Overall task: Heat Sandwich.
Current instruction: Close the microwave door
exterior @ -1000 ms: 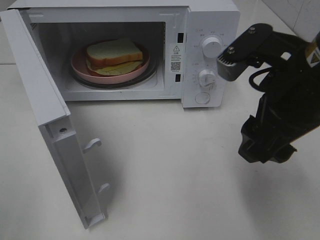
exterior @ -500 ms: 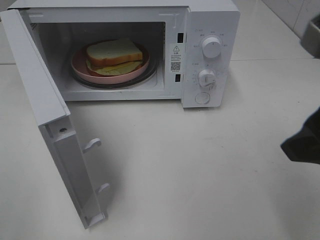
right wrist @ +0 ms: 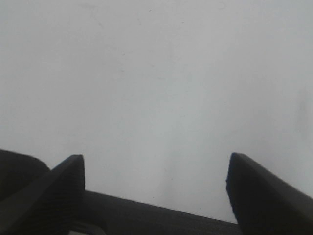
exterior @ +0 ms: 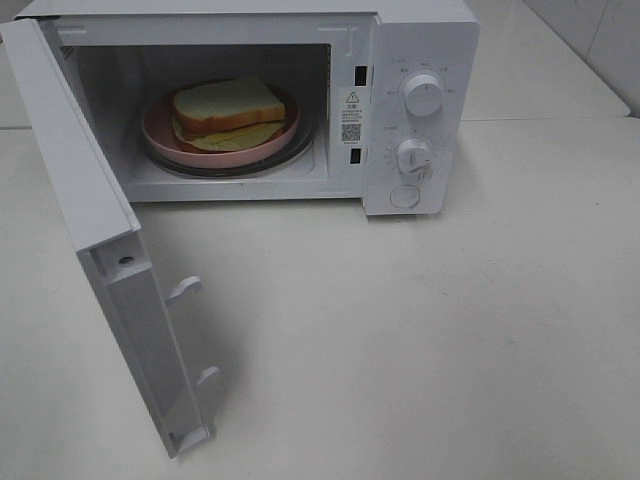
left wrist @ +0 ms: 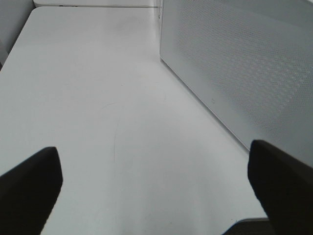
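The sandwich (exterior: 228, 104), white bread with tan crust and pale yellow filling, lies on a round pink plate (exterior: 158, 130) inside the white microwave (exterior: 420, 30). The microwave door (exterior: 95, 215) stands wide open to the left. Neither arm shows in the exterior high view. My left gripper (left wrist: 156, 176) is open and empty over bare table, beside the perforated outer face of the door (left wrist: 234, 63). My right gripper (right wrist: 156, 183) is open and empty over plain white table.
The microwave has two round knobs (exterior: 422, 95) and a round button (exterior: 404, 196) on its right panel. The white table (exterior: 420, 340) extends in front and to the right. A tiled wall edge (exterior: 600, 40) is at the far right.
My right arm has pulled away to the right from beside the microwave's control panel and left the exterior high view. The sandwich, plate and door have not moved.
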Robot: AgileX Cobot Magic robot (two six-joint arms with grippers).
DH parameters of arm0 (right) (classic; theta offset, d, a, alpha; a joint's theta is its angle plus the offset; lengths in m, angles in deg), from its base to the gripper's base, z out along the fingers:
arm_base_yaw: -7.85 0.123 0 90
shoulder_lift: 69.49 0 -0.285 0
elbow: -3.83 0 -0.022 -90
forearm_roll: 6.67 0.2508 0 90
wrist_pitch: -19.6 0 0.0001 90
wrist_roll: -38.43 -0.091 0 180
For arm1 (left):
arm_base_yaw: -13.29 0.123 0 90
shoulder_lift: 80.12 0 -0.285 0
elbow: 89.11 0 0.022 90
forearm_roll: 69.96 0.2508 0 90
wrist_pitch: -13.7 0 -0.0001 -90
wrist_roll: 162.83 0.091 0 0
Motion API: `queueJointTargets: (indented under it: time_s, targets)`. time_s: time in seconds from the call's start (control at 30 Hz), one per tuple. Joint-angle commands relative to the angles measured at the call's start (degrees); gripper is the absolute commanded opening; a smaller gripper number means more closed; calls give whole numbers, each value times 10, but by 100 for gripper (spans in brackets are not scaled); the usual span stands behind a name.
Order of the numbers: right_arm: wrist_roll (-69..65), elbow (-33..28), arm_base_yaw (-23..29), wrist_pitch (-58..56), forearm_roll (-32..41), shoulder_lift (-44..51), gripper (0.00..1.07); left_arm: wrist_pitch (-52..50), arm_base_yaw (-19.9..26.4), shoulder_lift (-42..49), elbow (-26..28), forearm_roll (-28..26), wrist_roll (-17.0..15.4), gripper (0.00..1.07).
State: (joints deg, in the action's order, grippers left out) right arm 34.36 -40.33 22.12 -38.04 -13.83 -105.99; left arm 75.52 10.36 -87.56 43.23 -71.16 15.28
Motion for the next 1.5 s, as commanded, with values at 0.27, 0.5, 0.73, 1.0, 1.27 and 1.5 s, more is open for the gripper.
queueJointTargets:
  time_s: [0.27, 0.5, 0.73, 1.0, 1.27, 1.5]
  targets:
    - [-14, -3, -108, -17, 3, 163, 77, -5, -3, 11, -1, -2, -1, 98]
    - [-12, -48, -132, 8, 5, 245, 77, -5, -3, 11, -1, -2, -1, 98]
    - [22, -46, -143, 7, 30, 306, 76, -5, -3, 11, -1, -2, -1, 98]
    - [21, -46, -143, 7, 30, 305, 75, -5, -3, 3, -1, -1, -1, 98]
    - [21, -46, -143, 7, 30, 305, 75, -5, -3, 3, -1, -1, -1, 98]
    - [21, -46, -143, 7, 30, 305, 75, -5, -3, 3, -1, -1, -1, 98]
